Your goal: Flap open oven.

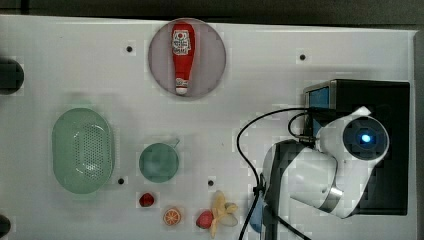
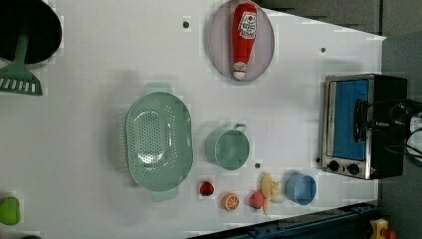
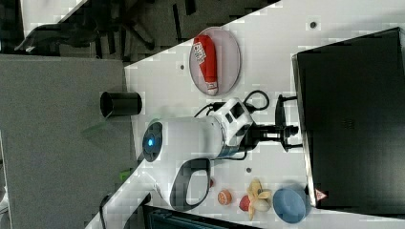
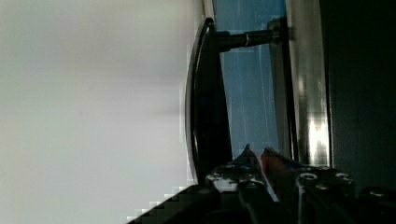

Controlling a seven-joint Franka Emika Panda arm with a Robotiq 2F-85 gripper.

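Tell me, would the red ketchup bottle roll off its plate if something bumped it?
Probably a little. The ketchup bottle lies on its side on the round plate, and its rounded body could roll sideways. Its narrow neck would likely make it curve, not roll straight. It looks like a toy, so probably light and easily nudged.

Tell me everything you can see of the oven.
The oven is a boxy black toaster oven with a shiny silver front frame, a blue-tinted glass door, a dark bar handle on posts, and two black knobs below the door. The door looks shut. It stands at the white table's edge, on the top view's right. The gripper sits right by the handle.
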